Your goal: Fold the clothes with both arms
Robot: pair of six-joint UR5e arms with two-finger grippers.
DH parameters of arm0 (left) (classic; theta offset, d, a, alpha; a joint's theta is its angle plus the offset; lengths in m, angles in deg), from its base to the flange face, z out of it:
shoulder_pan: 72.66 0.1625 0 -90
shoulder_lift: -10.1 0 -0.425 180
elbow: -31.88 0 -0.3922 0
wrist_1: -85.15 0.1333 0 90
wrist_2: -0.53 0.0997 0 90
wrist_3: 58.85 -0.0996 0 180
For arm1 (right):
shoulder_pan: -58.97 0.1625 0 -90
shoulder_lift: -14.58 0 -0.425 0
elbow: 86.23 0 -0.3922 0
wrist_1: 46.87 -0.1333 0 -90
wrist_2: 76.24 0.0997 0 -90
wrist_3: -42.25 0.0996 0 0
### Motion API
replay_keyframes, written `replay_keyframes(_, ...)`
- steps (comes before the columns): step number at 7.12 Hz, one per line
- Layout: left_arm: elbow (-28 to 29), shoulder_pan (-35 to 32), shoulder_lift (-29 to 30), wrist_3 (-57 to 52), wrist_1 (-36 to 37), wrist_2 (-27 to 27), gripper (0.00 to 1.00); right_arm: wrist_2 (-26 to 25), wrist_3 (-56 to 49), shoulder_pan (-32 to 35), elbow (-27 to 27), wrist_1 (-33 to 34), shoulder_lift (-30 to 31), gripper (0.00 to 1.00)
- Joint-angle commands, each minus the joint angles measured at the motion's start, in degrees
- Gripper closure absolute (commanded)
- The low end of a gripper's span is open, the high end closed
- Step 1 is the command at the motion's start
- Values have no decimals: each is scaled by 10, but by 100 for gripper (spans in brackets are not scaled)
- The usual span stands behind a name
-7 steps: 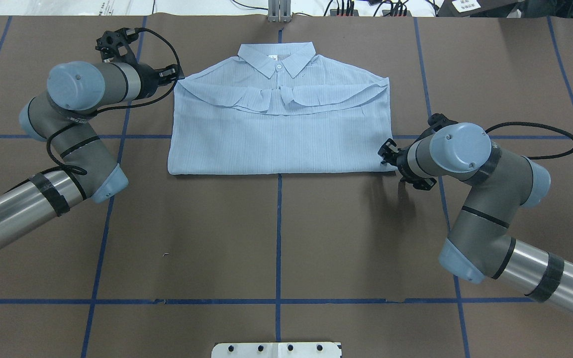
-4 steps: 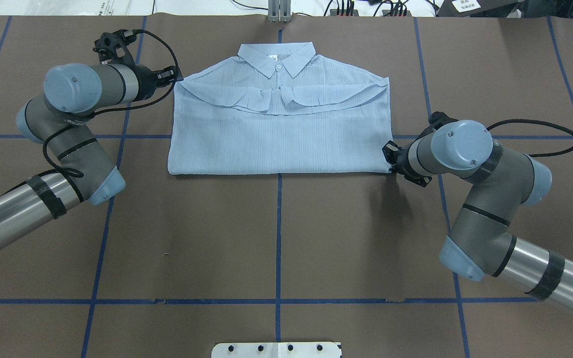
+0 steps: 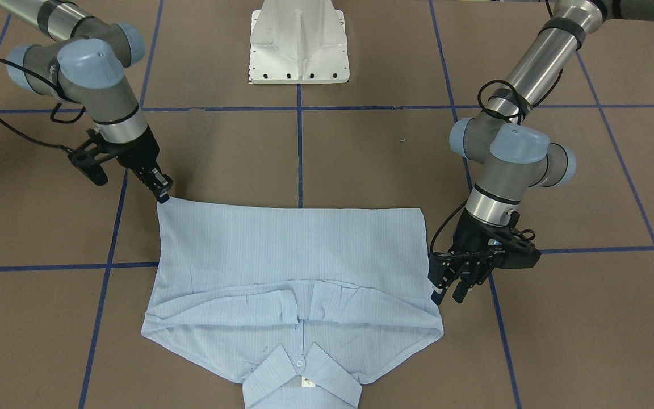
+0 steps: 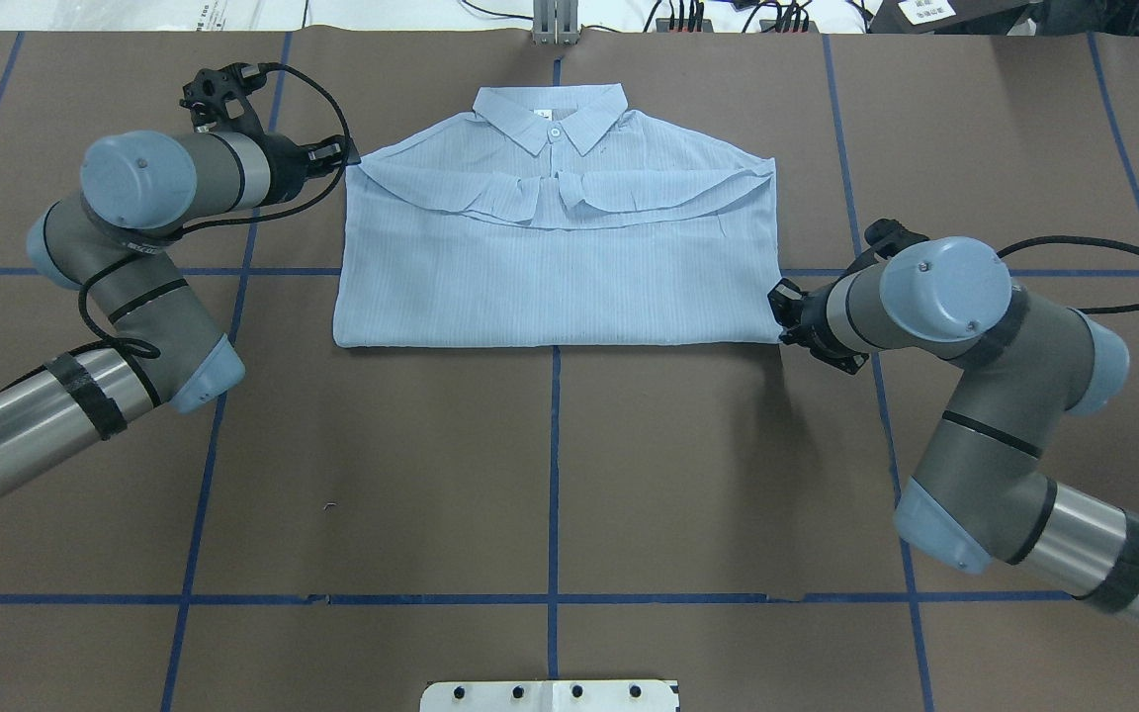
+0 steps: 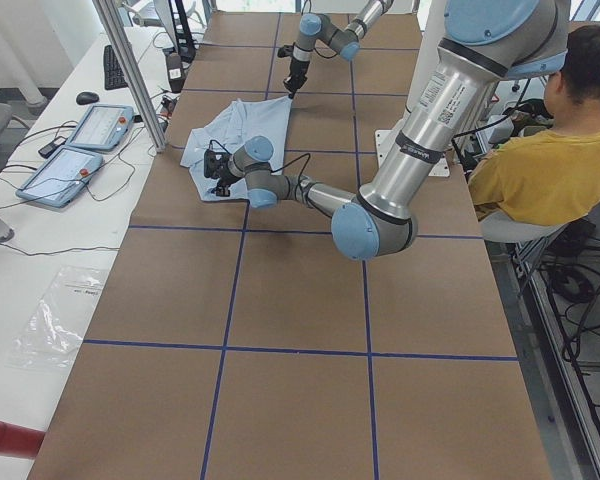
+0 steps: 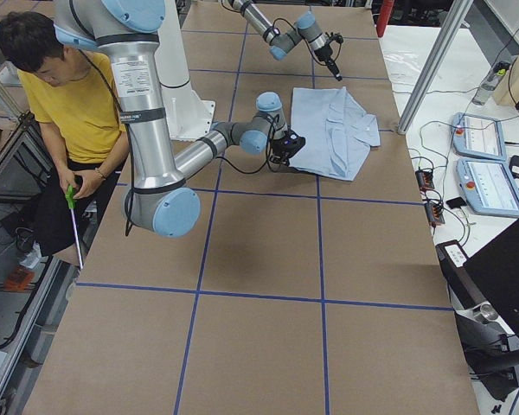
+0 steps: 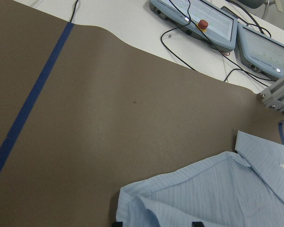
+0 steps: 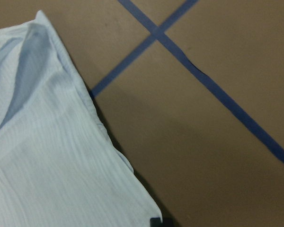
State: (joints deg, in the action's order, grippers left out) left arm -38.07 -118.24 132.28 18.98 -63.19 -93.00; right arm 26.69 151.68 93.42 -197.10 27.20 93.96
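Left gripper: the left gripper (image 3: 447, 295) has its jaws spread. It sits at the shirt's (image 4: 555, 277) side edge facing the table's (image 4: 550, 475) left end, level with the folded-in sleeves. In the wrist view the two fingertips (image 7: 196, 223) stand apart with the cloth's edge between them.
Right gripper: the right gripper (image 3: 162, 193) has its fingers drawn together on the shirt's corner nearest the robot, on the side of the table's right end. The cloth runs right into the tips (image 8: 156, 221).
Shirt: light blue, finely striped, lying flat in the table's far half, centred on the middle tape line (image 4: 554, 465). Its collar (image 4: 550, 114) points to the far edge and its straight fold to the robot. The sleeves are folded across the chest.
Writing: the white neck label (image 3: 306, 383) lies inside the collar, its print too small to read. One white button (image 4: 555, 132) closes the collar.
Edges: the collar lies close to the far edge, below an aluminium post (image 4: 554, 22).
Open room: brown cover shows between the shirt's fold and the white pedestal base (image 3: 298, 42), and on both sides towards the table's ends.
Surface: matt brown cover marked into squares with blue tape.
Room: two teach pendants (image 7: 194, 16), one with a red button, and cables lie on a white bench beyond the far edge. A person in a yellow shirt (image 6: 78, 104) sits beside the robot.
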Motion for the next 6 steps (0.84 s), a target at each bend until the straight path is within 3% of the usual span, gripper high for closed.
replay_keyframes(1, -22, 4, 0, 1, 8, -2, 42, 17, 67, -107, -141, 139, 43, 100)
replay_keyframes(3, -27, 16, -7, 8, 9, -24, 42, 31, 77, -224, -214, 290, 40, 100)
replay_keyframes(4, -48, 17, -21, 36, 10, -24, 42, 45, 79, -266, -231, 325, 38, 100)
replay_keyframes(6, -108, 58, -66, 94, 10, -31, 42, 42, 92, -332, -233, 326, 39, 100)
